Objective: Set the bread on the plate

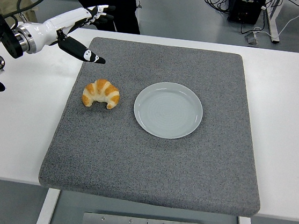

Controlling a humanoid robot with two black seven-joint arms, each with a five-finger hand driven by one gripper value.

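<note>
On the grey mat (154,161) covering the white table (290,106), a croissant (101,93) is lying just left of the pale plate (168,110), close beside it but not touching. The left hand (75,25) is hovering above the mat's far left corner, well apart from the bread, its fingers spread wide and holding nothing, thumb pointing toward the mat. The croissant is probably light, soft and flaky, likely crushing under a hard squeeze, so a gentle pinch across its thick middle arch looks safest. The left arm is being cut off by the picture's edge, the right arm is not showing at all, and people at the top are appearing only partly.
</note>
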